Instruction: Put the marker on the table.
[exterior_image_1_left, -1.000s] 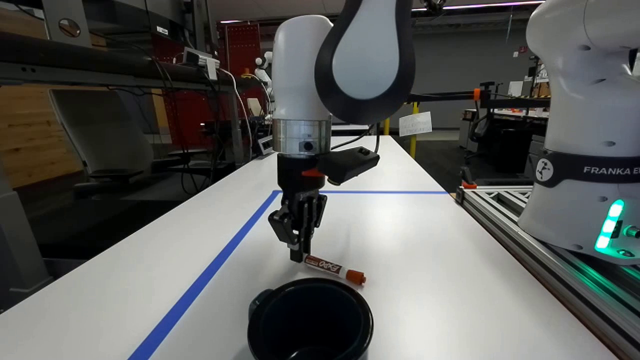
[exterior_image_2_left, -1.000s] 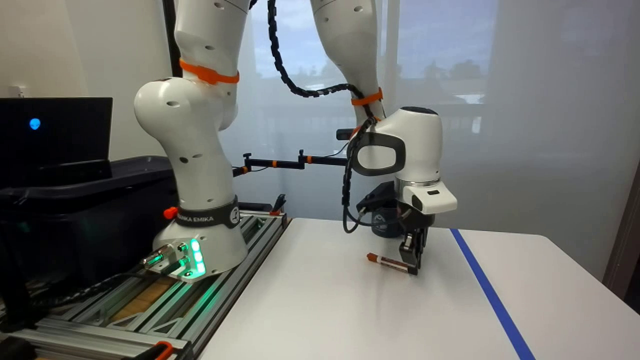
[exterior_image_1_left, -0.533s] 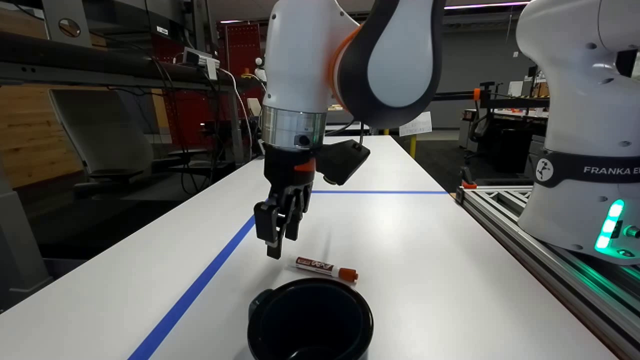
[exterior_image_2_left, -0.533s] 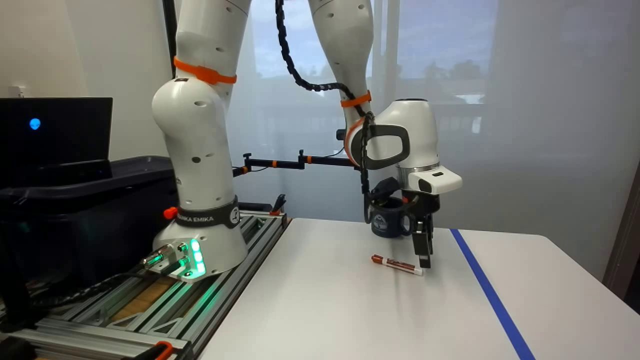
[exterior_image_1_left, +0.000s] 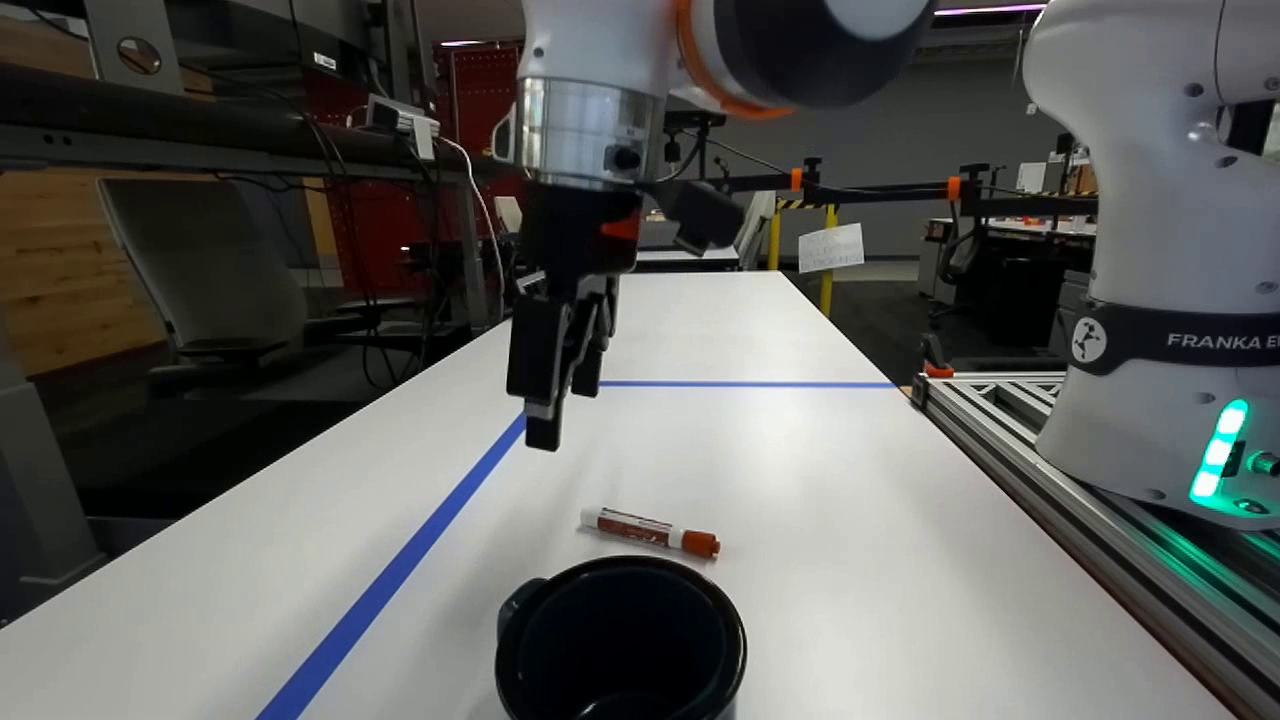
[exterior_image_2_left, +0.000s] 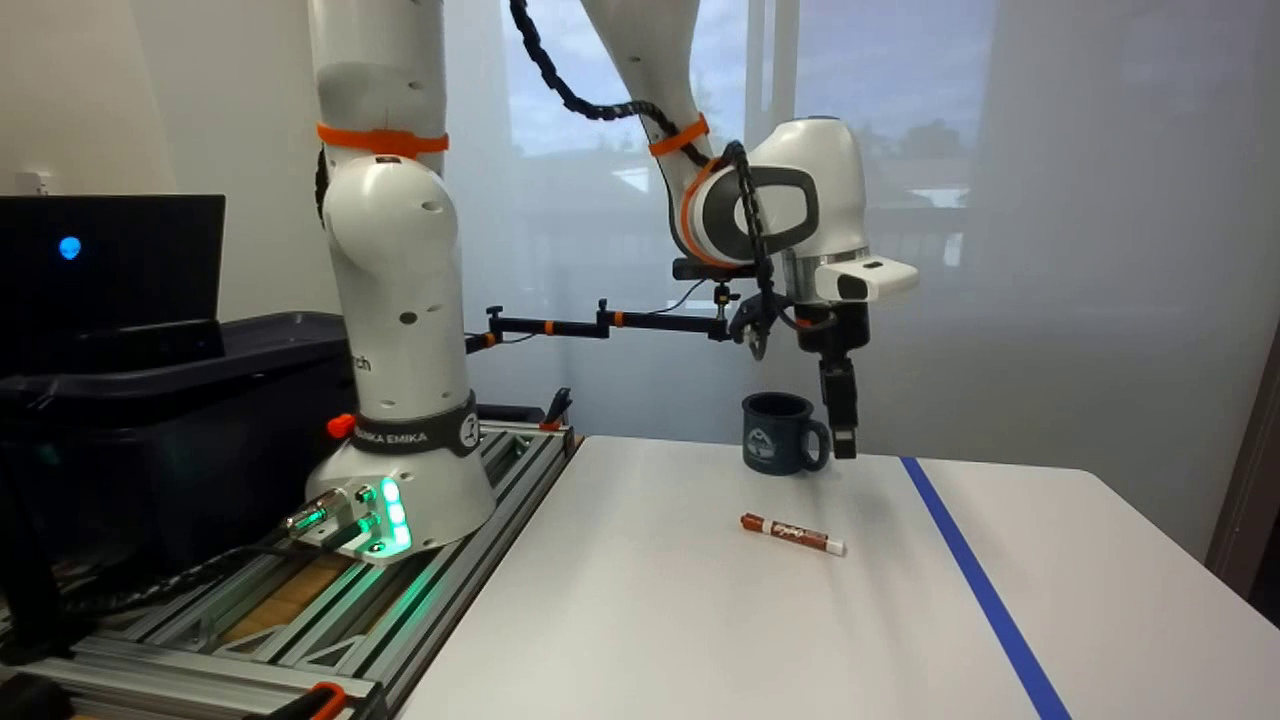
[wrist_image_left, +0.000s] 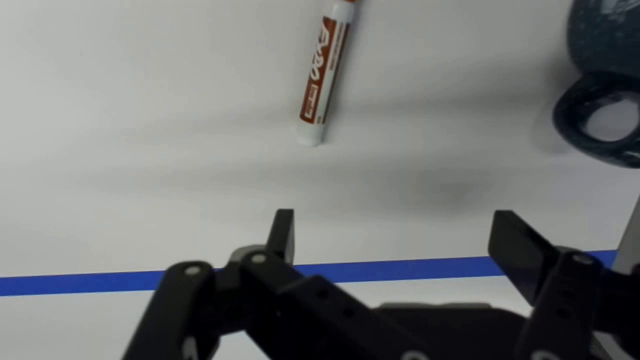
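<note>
Marker lies on the bench near the mug, so placing looks done. Gripper is spread wide, empty; I'd back off.

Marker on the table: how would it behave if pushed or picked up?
The marker would probably roll if pushed sideways, since it looks cylindrical and lies on a flat table. Its slim, straight shape suggests something stiff and probably light.

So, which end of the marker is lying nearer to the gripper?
The plain white end of the marker: in the wrist view it is on the open gripper's side, while the end with the rusty-orange cap lies farther away.
</note>
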